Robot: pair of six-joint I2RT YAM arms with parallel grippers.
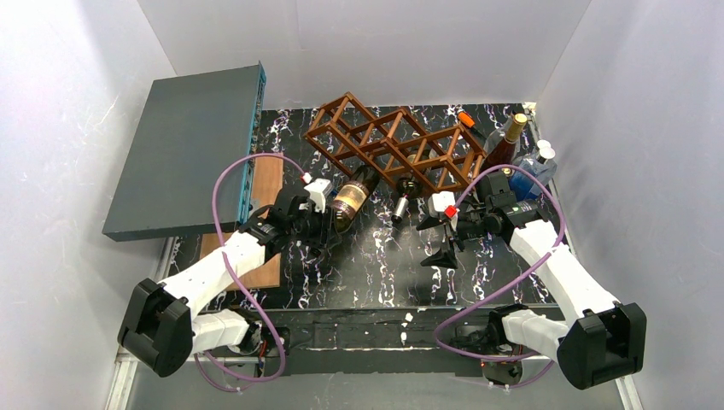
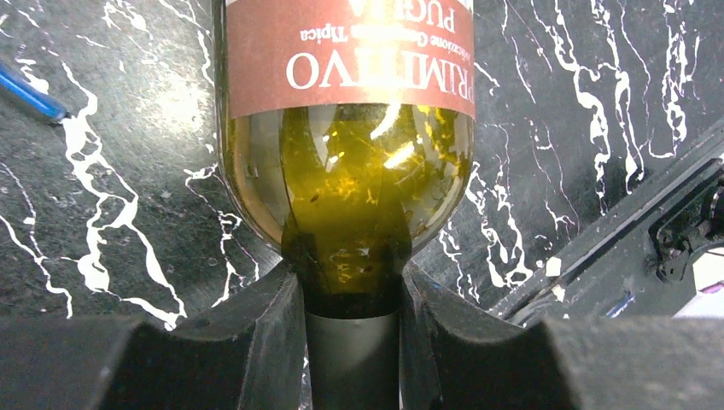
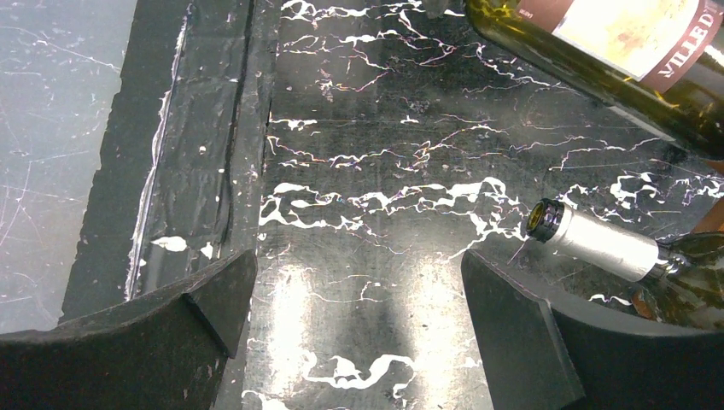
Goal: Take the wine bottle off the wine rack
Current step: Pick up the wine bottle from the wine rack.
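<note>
Wine bottle (image 1: 350, 200) clamped by the neck in left gripper (image 2: 353, 307), at near-left edge of wine rack (image 1: 393, 141).
Bottle lying slantwise over black marbled table (image 1: 376, 265), base toward the lattice; whether inside a cell, not discernible. Fingers (image 2: 256, 342) tight on either side of the neck. Second bottle (image 1: 401, 207), silver-capped, protruding from the rack just beside. Right gripper (image 3: 359, 290) spread wide, holding nothing, near that silver neck. Grey flat box (image 1: 188, 145) at far left; standing bottles (image 1: 512, 137) at rack's right end.
</note>
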